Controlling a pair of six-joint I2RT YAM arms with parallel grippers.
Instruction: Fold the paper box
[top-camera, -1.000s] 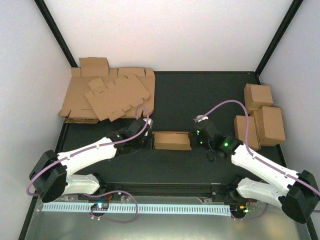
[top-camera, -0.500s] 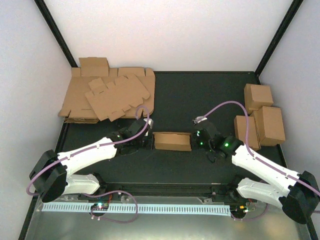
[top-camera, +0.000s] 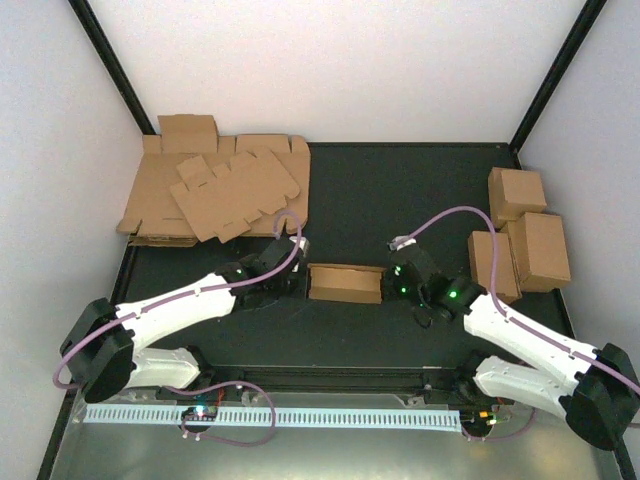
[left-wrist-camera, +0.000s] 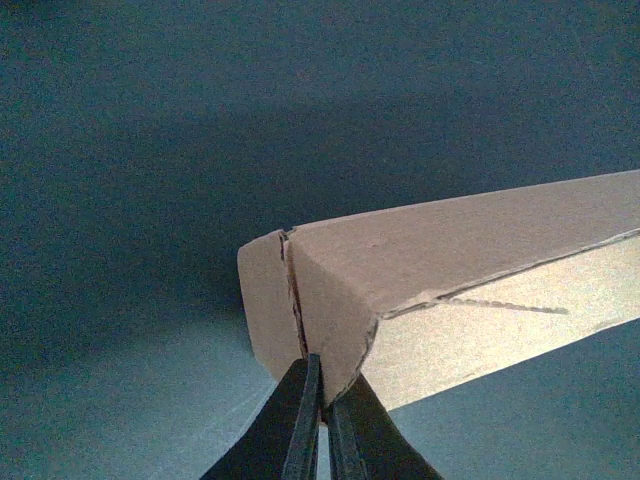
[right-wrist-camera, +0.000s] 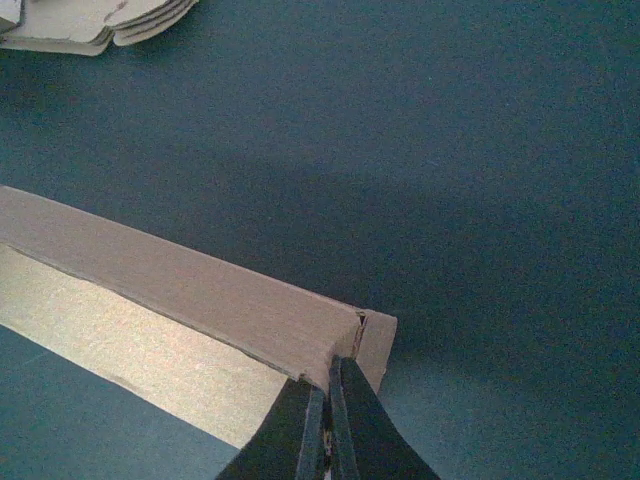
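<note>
The paper box (top-camera: 346, 283) is held up above mid-table between the arms, an open trough. The left gripper (left-wrist-camera: 320, 378) and right gripper (right-wrist-camera: 328, 385) are each squeezing down to a thin slit, apparently pinching its left and right end walls. Compared with a second ago, both grippers and the box are a touch further right, so the ends are probably being set upright, with closing still to come.
</note>
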